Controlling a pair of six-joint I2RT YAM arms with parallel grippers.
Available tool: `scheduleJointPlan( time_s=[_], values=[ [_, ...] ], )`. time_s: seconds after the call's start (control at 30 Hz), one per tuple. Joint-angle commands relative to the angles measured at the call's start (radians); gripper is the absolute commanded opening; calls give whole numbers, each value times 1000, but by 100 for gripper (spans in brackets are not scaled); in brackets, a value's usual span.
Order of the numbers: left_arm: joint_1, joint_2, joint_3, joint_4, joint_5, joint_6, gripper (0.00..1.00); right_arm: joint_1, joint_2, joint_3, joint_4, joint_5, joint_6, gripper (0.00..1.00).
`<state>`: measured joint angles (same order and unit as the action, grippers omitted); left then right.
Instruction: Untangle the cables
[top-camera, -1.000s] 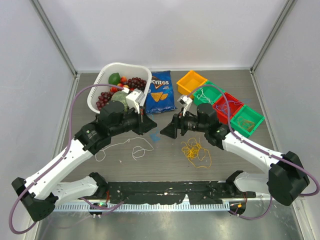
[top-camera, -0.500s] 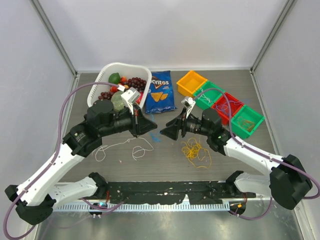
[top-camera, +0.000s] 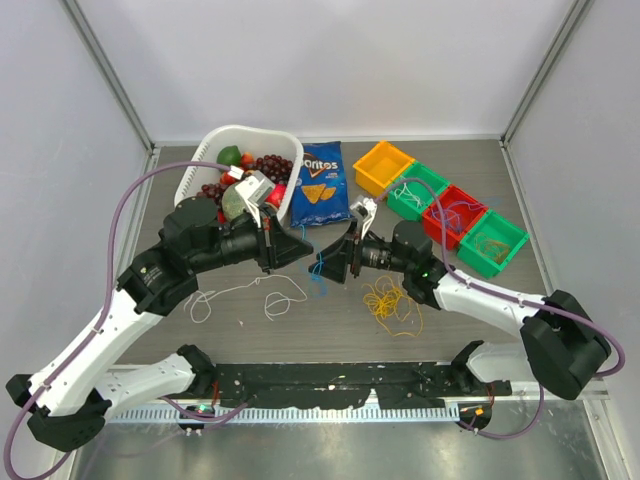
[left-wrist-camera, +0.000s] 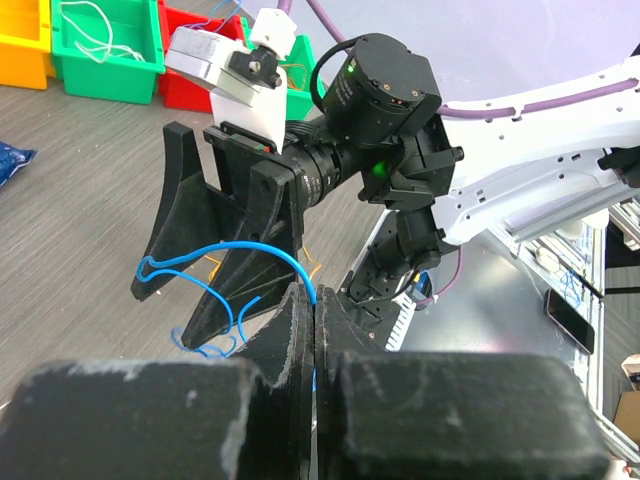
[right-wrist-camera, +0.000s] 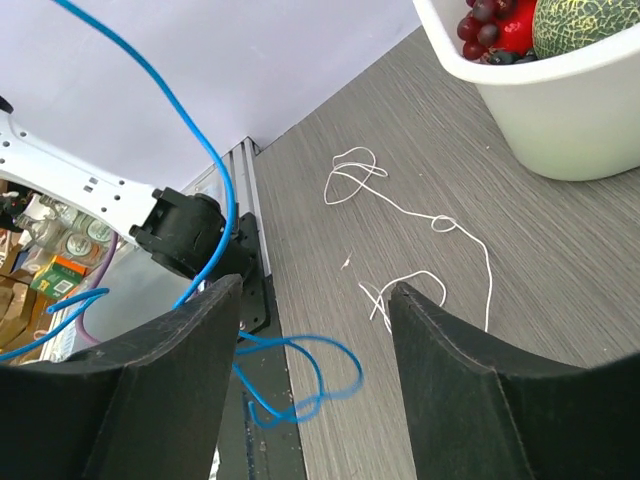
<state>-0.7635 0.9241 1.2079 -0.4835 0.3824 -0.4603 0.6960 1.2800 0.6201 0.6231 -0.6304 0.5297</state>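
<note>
- The left fingers (left-wrist-camera: 303, 335) are pressed fully together, pinching the blue cable (left-wrist-camera: 272, 248) right at their tips.
- From that pinch the blue cable arcs across into the gap of the right fingers (left-wrist-camera: 228, 290). These stand wide apart and hold nothing, and the cable's loose loops dangle just past their tips.
- The cable looks feather-light and limp, and thin enough to slide out of a soft pinch. I'd take it on the plain run between the two pairs of fingers, not on the loops.
- Whether a knot sits in those loops, I can't quite tell.
- The white cable (top-camera: 250, 290) lies slack on the surface (top-camera: 320, 325) near the left fingers. The yellow cable (top-camera: 390, 300) lies bunched near the right fingers. Neither is touched.
</note>
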Motion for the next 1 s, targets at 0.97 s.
scheduleJointPlan(
  time_s=[0.97],
  values=[
    [1,7,81,48,29,11,0,14,-146,-22,59,67,13,64]
  ],
)
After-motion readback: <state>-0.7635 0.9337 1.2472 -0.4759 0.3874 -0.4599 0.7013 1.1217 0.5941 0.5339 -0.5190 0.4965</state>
